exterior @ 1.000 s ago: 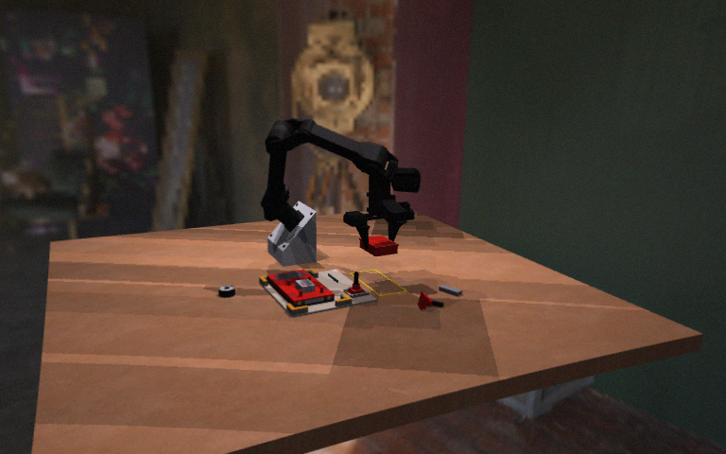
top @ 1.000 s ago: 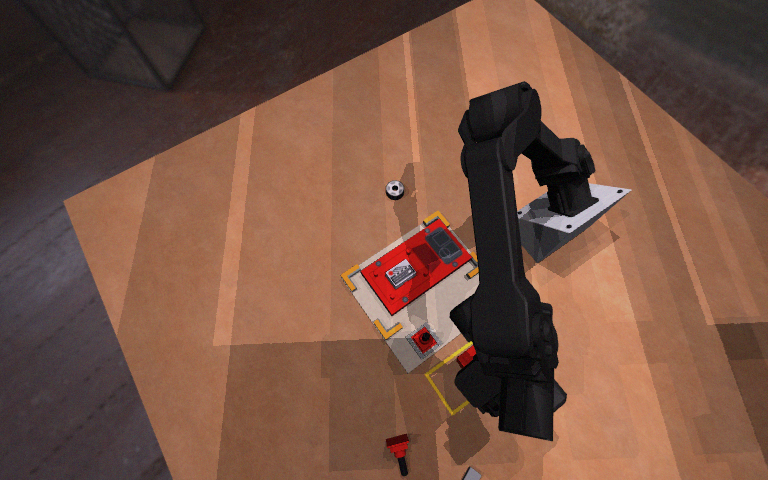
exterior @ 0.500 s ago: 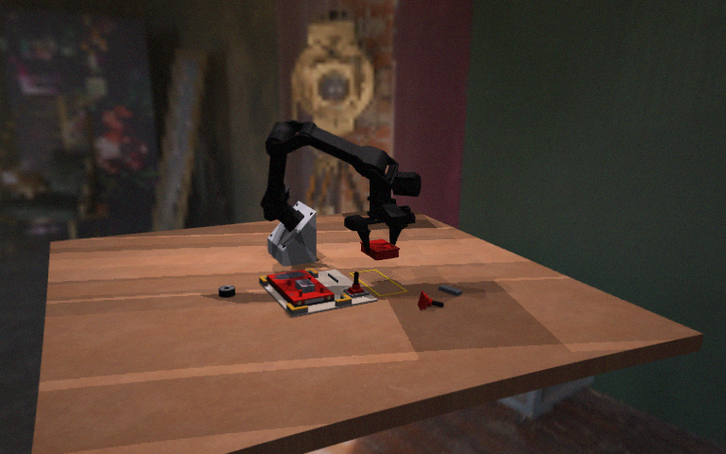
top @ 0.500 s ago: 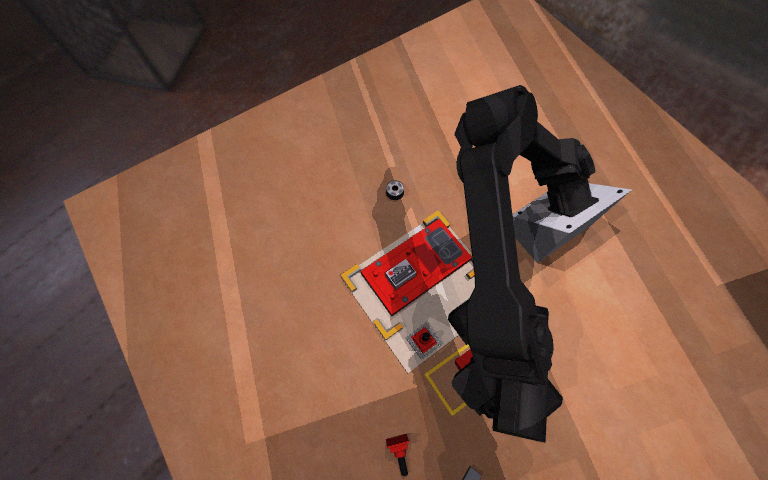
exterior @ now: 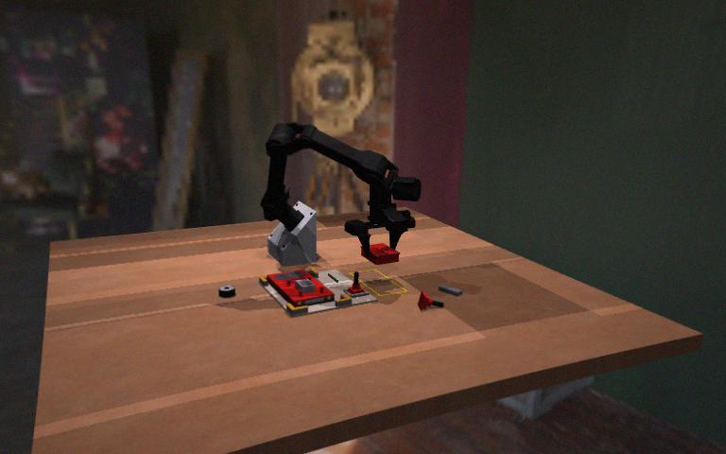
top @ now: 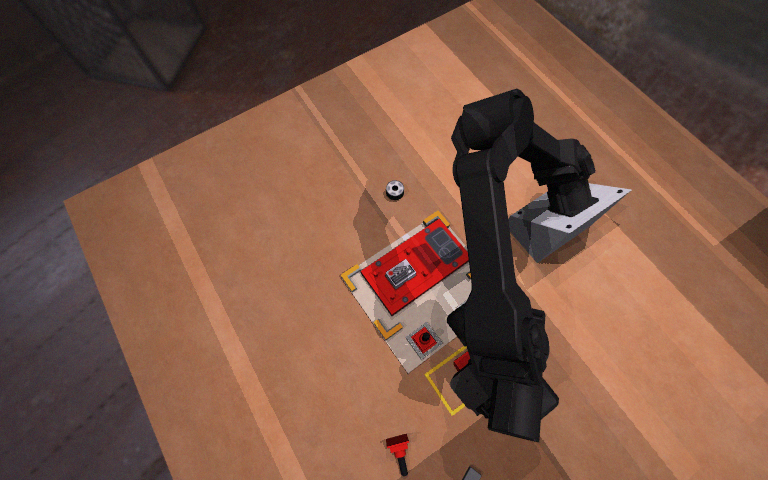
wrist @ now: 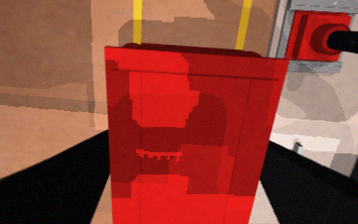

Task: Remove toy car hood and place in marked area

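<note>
The gripper (exterior: 379,243) is grasping the red hood (exterior: 380,253) across its two long sides, carrying it in the air above the yellow marked area (exterior: 378,282) on the counter (exterior: 355,359). The hood is looking like a light, rigid, smooth-faced plate, so edge pinching is suiting it best.

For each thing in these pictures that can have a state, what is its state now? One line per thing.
hand: shut on the hood, above the table.
hood: off the car, held in the air, not yet set down.
toy car: on its base plate, hood removed.
marked area: nothing lies in it.
</note>
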Tool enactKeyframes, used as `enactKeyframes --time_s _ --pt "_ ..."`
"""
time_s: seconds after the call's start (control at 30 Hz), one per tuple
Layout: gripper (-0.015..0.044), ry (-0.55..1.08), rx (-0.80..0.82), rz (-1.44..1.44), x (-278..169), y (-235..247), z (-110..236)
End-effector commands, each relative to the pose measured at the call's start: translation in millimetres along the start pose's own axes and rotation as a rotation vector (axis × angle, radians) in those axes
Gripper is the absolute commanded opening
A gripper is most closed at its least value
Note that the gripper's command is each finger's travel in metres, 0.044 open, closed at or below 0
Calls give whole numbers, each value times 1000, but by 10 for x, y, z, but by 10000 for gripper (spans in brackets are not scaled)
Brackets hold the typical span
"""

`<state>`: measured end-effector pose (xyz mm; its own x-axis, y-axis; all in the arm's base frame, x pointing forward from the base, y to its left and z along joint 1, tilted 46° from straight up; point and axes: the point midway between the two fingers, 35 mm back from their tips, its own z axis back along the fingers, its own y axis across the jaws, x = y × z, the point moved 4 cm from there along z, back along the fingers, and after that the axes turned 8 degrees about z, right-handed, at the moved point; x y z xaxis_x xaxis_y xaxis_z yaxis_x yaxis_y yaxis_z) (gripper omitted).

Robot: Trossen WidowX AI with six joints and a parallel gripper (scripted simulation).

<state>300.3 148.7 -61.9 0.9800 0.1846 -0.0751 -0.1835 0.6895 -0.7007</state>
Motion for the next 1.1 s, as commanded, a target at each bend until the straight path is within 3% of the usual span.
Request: enactKeyframes --time_s 0.0,1.07 --pt "0 4 -8 12 -24 -5 -53" --pt "0 4 -9 12 -33 -14 -309"
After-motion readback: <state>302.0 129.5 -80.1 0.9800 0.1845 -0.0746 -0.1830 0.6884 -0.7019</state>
